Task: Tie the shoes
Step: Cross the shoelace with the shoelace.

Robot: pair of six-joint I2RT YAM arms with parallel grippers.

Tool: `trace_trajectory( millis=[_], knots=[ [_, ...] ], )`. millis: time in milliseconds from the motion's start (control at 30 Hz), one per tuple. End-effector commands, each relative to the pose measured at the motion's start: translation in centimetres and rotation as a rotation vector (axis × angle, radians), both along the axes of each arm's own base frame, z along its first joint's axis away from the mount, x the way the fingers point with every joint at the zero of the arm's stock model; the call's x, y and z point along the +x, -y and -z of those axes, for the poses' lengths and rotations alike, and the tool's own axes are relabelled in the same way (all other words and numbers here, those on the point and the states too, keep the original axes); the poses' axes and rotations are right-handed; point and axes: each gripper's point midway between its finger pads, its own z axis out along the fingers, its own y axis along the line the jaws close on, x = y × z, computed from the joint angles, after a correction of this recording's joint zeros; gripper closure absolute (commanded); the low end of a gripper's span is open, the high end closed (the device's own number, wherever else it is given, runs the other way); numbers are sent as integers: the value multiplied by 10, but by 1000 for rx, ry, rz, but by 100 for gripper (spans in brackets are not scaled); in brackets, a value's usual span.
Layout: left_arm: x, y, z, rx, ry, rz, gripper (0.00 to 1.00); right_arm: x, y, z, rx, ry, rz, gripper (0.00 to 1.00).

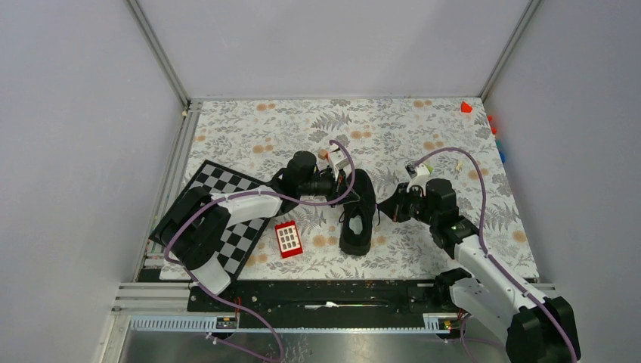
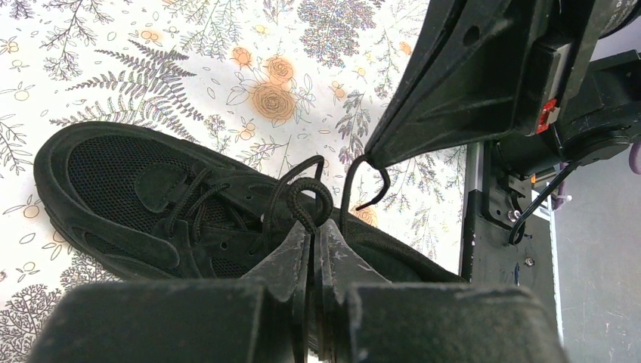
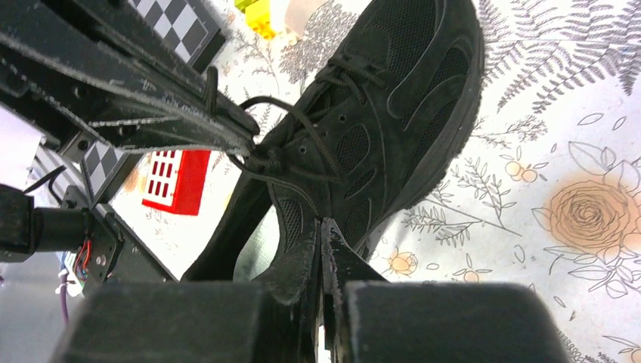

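The table is covered with a white sheet (image 1: 423, 136) printed with grey ferns and orange flowers. Plain grey walls (image 1: 75, 113) close the space on three sides, with pale metal posts (image 1: 159, 53) in the far corners. A black-and-white checkerboard (image 1: 227, 185) lies at the left side of the sheet, partly under the left arm. A red block (image 1: 288, 239) with a white grid on top sits near the front. Some small coloured blocks (image 1: 466, 107) stay at the far right edge.

The black sneaker (image 1: 355, 243) stands on its sole near the middle of the sheet, just to the right of the red block and apart from it. Its long axis runs from the near edge to the far wall, leaning a little to the right. The heel and the opening with the pale insole are on the near side, and the toe points away from the arm bases.

The left gripper (image 2: 311, 228) reaches in from the left above the laced part. Its fingers are pressed together and pinch a loop of the lace (image 2: 310, 180). The right gripper (image 3: 320, 228) comes from the right side of the sneaker. Its fingers are also pressed together, and a strand of lace runs from the crossing on the sneaker up into their tips. The two grippers are close to each other above the sneaker, and the lace is stretched between them.
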Motion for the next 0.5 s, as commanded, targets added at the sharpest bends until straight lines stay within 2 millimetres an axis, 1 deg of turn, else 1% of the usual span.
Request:
trace_trajectory(
  millis=[0,100,200,300,467],
  knots=[
    [3,8,-32,-66,87,29,100,20,0,-19,-13,46,37,100],
    [2,10,-31,-70,79,34,100,24,-5,-20,-6,20,20,100],
    [0,11,-33,-75,87,38,100,28,-6,-15,-27,-26,25,100],
    [0,9,-34,-72,101,34,100,31,1,-11,-38,-22,69,100],
    [1,9,-33,-67,106,34,100,31,13,-11,-59,1,118,100]
  ],
)
